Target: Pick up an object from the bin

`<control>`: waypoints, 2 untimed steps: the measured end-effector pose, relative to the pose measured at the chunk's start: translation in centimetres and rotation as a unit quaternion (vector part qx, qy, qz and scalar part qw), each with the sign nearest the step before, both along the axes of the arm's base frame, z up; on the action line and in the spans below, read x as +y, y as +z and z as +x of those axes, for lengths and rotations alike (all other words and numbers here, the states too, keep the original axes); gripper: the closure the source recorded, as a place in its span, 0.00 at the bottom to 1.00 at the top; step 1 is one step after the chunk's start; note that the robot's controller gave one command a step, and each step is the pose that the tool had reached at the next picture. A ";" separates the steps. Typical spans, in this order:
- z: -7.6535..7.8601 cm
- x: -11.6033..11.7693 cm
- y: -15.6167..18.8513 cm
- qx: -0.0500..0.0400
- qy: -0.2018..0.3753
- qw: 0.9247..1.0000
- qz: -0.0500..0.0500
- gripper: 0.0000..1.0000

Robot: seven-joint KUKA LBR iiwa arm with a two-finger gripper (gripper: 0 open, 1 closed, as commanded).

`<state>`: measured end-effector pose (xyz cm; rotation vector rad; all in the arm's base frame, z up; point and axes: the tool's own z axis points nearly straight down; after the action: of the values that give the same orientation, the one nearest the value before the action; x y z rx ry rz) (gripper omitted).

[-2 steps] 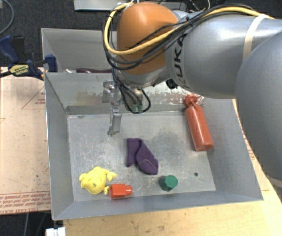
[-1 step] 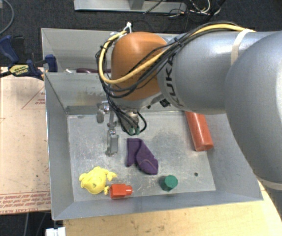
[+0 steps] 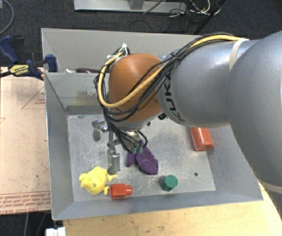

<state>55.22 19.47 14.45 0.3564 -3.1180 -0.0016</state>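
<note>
Gripper (image 3: 113,162) metal hangs down out of the arm's orange cover (image 3: 131,85), and its lowest visible tip ends just up and to the right of the yellow toy (image 3: 95,180), a small lumpy figure lying on the floor of the bin (image 3: 57,156) close to the near wall. Whether that tip touches the yellow toy cannot be told, and whether the gripper is set wide or narrow cannot be told either; nothing can be made out held in it. A small red block (image 3: 120,191) lies just to the right of the yellow toy and a little lower, touching it or very nearly so. Up and to the right of the yellow toy, on the far side of the gripper, lies a purple thing (image 3: 145,160) of soft, uneven shape, partly under the wrist. Further right of the yellow toy, at about the same height, stands a short green cylinder (image 3: 169,182), apart from the others. Well to the right of the yellow toy and higher up lies an orange-red block (image 3: 201,138), its top end hidden under the grey arm (image 3: 229,82). Black and yellow cables (image 3: 126,103) loop across the orange cover, above the yellow toy. All five things lie apart on the scratched grey floor, none stacked on another.
</note>
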 end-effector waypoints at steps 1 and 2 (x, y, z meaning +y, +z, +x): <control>-2.1 0.7 0.8 -0.003 0.042 0.999 0.001 0.00; -2.8 1.2 -5.2 -0.004 0.063 0.998 0.002 0.00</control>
<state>52.42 20.69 9.27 0.5521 -3.0975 -0.0055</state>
